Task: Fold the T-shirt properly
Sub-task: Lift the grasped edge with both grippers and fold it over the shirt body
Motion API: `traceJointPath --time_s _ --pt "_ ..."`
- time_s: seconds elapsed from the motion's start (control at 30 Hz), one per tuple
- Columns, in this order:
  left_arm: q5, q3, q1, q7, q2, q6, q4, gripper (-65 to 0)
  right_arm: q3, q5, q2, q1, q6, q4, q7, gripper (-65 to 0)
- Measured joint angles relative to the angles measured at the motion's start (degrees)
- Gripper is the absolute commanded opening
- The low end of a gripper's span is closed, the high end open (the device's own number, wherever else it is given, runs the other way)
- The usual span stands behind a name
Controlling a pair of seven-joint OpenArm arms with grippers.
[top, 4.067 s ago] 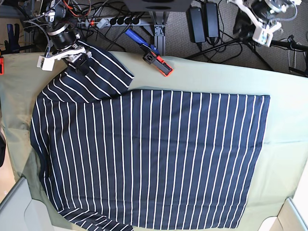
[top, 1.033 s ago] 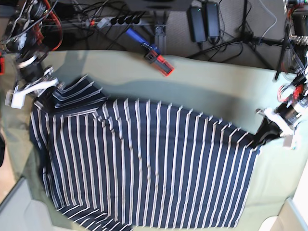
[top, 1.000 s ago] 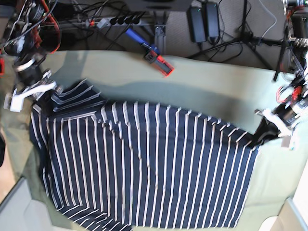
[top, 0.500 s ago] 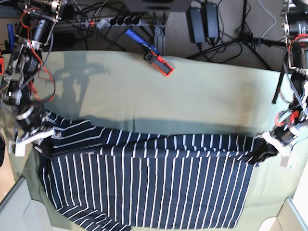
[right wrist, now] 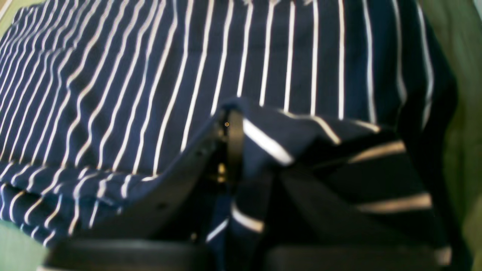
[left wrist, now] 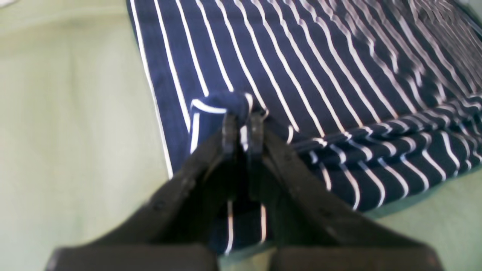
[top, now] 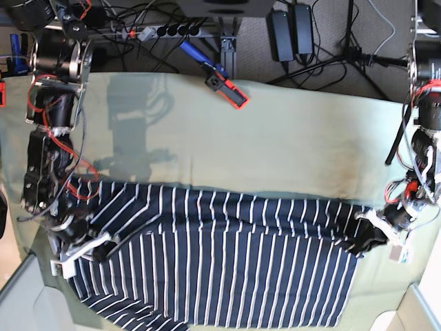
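Observation:
The navy white-striped T-shirt (top: 227,276) lies on the pale green cloth (top: 275,138), its far edge doubled over toward the near side. In the base view my left gripper (top: 360,241) is on the right, shut on the shirt's corner. My right gripper (top: 96,248) is on the left, shut on the shoulder end. The left wrist view has my left gripper (left wrist: 243,120) pinching a small bunch of the T-shirt (left wrist: 301,56). Fabric of the T-shirt (right wrist: 150,75) drapes over my right gripper (right wrist: 229,124) in the right wrist view, hiding one finger.
An orange and blue clamp (top: 224,84) lies at the far edge of the cloth. Cables, a power strip (top: 162,29) and adapters sit beyond it. Grey bin corners (top: 21,296) show at the near left and near right.
Both grippers have moved toward the near edge, dragging the shirt's far edge with them. The fold line sits lower and more green cloth shows behind it.

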Motion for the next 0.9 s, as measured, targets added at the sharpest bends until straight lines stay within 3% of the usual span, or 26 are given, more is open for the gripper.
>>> traceJointPath --time_s 0.27,0.33,0.4,0.47,0.5,0.53,0.67,0.77,0.9 --pt "1.6 0.0 -2.56 -0.63 0.37 0.0 -0.92 -65.0 -0.44 -1.68 0.02 4.87 0.02 -6.73 1.09 -65.0" --pt "2.89 0.0 -2.49 -0.96 0.98 0.0 -0.94 -57.7 -0.46 -1.7 0.02 5.11 0.0 -7.69 1.66 -65.0" --pt "3.39 0.0 -2.47 -1.2 1.64 -0.02 -0.98 -43.5 -0.46 -1.7 0.02 5.09 0.02 -8.52 2.34 -65.0" --pt "3.26 0.0 -2.49 -1.53 2.12 0.0 -0.98 -30.4 -0.46 -1.79 -0.02 5.01 0.02 -9.55 3.23 -38.6" --pt "3.19 0.0 -2.49 -1.57 2.23 0.0 -0.98 -27.4 -0.46 -1.75 -0.04 4.96 0.02 -9.81 3.39 -25.3" --pt "3.21 0.0 -2.49 -1.68 2.23 -0.02 -0.98 -27.0 -0.46 -1.79 -0.04 4.9 0.02 -9.88 3.39 -19.6" --pt "1.77 -0.02 -2.54 1.18 1.9 0.0 -0.98 -27.0 -0.31 -1.73 0.0 4.81 0.0 -9.88 2.45 -20.3" --pt "-2.56 -1.07 -2.38 7.32 1.16 0.0 -0.98 -27.0 2.75 -1.66 -0.2 4.72 -0.02 -8.13 -5.95 -20.3" --pt "-10.05 -5.73 -1.86 14.08 -0.04 0.02 -0.98 -27.0 12.33 1.29 -0.17 4.04 -0.04 -4.11 -14.6 -20.3"
